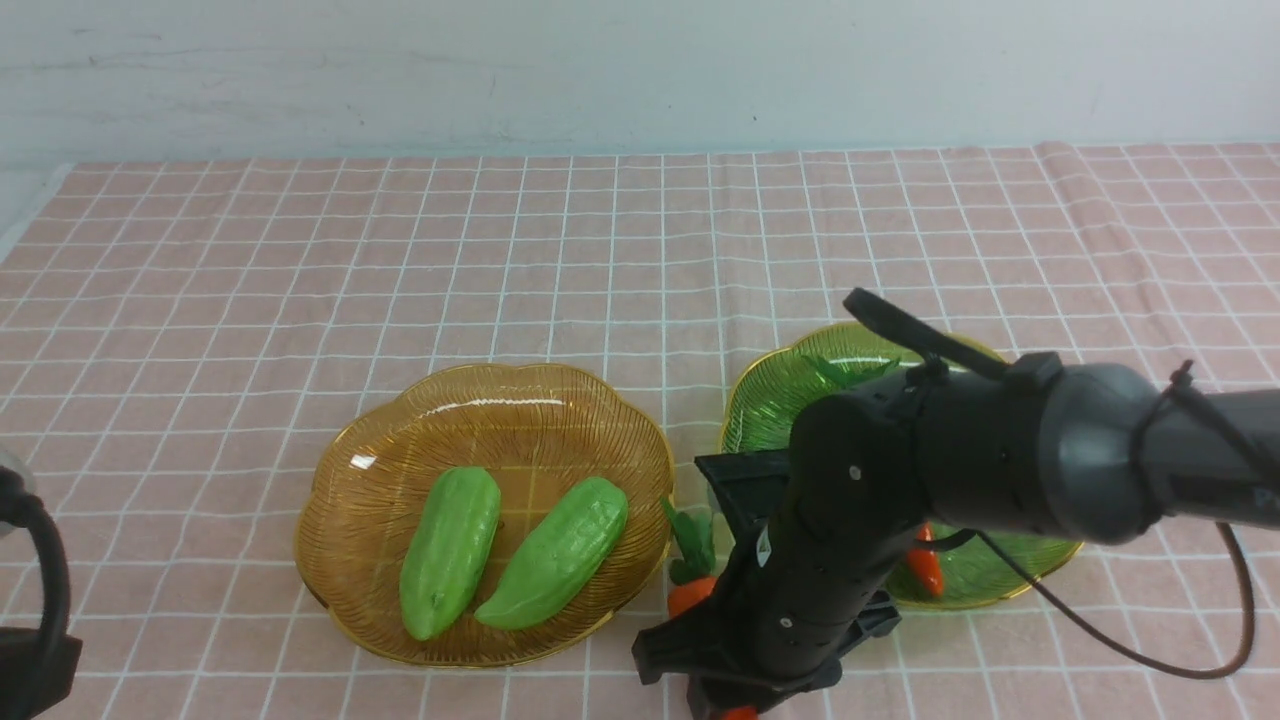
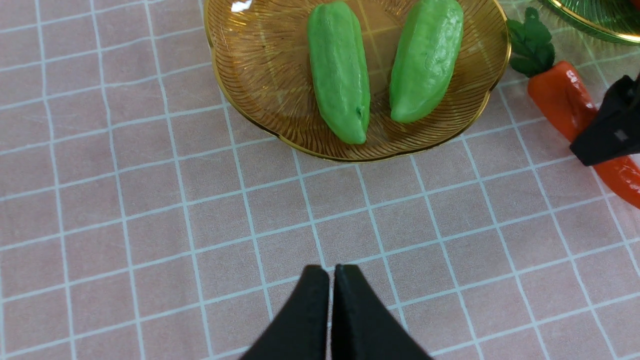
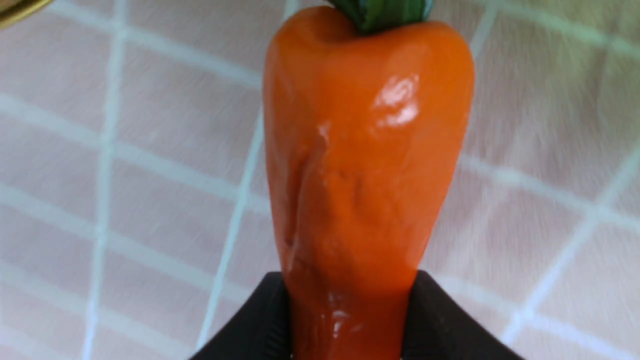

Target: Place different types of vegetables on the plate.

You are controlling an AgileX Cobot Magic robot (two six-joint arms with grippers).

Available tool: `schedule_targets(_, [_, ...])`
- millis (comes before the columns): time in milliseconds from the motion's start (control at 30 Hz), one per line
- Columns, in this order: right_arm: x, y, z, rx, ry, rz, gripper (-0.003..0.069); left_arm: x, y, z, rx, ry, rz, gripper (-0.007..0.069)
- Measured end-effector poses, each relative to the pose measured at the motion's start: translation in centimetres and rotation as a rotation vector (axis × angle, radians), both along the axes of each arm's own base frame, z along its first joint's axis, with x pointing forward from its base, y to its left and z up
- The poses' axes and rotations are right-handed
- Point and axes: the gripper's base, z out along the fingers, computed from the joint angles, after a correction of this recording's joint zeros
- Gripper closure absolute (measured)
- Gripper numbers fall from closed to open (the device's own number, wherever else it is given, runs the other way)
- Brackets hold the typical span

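Two light-green gourds (image 1: 450,550) (image 1: 555,565) lie side by side in the amber plate (image 1: 340,470); they also show in the left wrist view (image 2: 340,75) (image 2: 425,55). My right gripper (image 1: 720,700) (image 3: 350,285) is shut on the middle of an orange carrot (image 3: 365,150) (image 1: 690,595) (image 2: 560,100), low over the cloth between the two plates, its leafy top (image 1: 692,540) pointing away. A second carrot (image 1: 925,568) lies in the green plate (image 1: 760,410), mostly hidden by my right arm. My left gripper (image 2: 331,272) is shut and empty above the cloth, in front of the amber plate (image 2: 240,105).
The pink checked tablecloth (image 1: 300,300) covers the table up to the white wall. My right arm (image 1: 1000,460) reaches across the green plate. Part of my left arm (image 1: 30,600) shows at the lower left corner of the front view.
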Motion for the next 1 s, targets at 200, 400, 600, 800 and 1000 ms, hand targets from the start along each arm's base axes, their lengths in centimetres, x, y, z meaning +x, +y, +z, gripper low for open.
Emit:
schedule_targets(200, [-1.4, -1.2, 5.1, 0.049, -0.054, 0.03, 0.0398, 0.0, 0.0, 0.0, -0.001, 0.0, 0.0, 0.0628])
schedule_targets(400, [-0.2, -4.9, 9.9, 0.072, -0.264, -0.015, 0.0398, 0.0, 0.0, 0.0, -0.001, 0.0, 0.0, 0.0628])
schedule_targets(600, [4.0, -11.2, 10.5, 0.017, -0.354, -0.214, 0.0398, 0.0, 0.0, 0.0, -0.007, 0.002, 0.007, 0.0628])
schedule_targets(800, [7.3, -15.9, 8.3, -0.031, -0.337, -0.33, 0.0397, 0.0, 0.0, 0.0, -0.01, 0.003, 0.01, 0.0628])
schedule_targets(1000, [8.4, -17.2, 6.5, -0.034, -0.293, -0.348, 0.0291, 0.0, 0.0, 0.0, -0.019, 0.007, 0.022, 0.0628])
